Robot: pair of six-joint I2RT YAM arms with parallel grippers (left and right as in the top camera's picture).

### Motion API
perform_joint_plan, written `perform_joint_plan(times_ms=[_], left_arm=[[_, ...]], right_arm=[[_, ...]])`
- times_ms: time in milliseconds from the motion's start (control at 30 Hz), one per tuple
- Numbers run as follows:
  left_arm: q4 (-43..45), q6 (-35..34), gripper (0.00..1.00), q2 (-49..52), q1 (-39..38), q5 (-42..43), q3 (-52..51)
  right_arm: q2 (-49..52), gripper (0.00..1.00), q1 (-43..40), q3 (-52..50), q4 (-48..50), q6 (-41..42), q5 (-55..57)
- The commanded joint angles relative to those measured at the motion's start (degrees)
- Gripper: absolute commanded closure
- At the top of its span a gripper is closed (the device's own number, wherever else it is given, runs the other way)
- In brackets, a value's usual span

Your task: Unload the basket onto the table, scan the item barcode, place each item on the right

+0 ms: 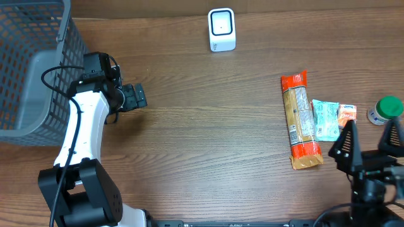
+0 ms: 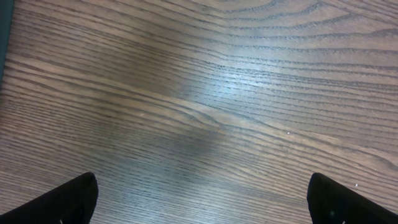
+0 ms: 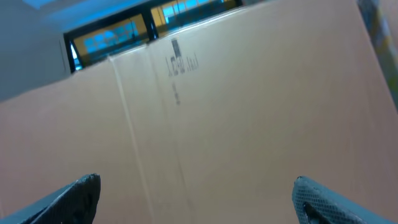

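Both tools are held wide open with nothing gripped: the left tool (image 1: 134,98) over the bare wood-grain counter (image 1: 208,139), the right tool (image 1: 371,144) near the long packet (image 1: 302,121). This crinkly, orange-ended packet is judged light, soft and slippery, best pinched across its narrow middle. A white scanner (image 1: 221,29) is set well apart.
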Motion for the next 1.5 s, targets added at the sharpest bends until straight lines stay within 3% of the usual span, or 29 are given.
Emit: perform_joint_plan(times_ms=[0,333,667,767,1033,1267,1467], left_arm=[[0.0,-0.2,0.00,-0.3,-0.1,-0.2,0.6],[0.0,-0.2,0.00,-0.3,-0.1,-0.2,0.6],[0.0,-0.2,0.00,-0.3,-0.1,-0.2,0.6],[0.0,-0.2,0.00,-0.3,-0.1,-0.2,0.6],[0.0,-0.2,0.00,-0.3,-0.1,-0.2,0.6],[0.0,-0.2,0.00,-0.3,-0.1,-0.2,0.6],[0.0,-0.2,0.00,-0.3,-0.1,-0.2,0.6]], right_arm=[[-1.4,0.00,-0.4,-4.6,2.2,-0.2,-0.9],[-2.6,0.00,-0.5,-14.8,9.5,-0.2,-1.9],[-2.6,0.00,-0.6,-14.8,-17.8,-0.4,-2.4],[-2.6,0.00,-0.6,-14.8,-18.1,-5.5,-5.4],[-2.6,0.00,-0.6,-14.8,-17.9,-5.1,-6.2],[-2.6,0.00,-0.6,-14.8,-18.1,-19.4,-6.2],[-2.6,0.00,-0.6,-14.8,-18.1,-19.7,-6.2]])
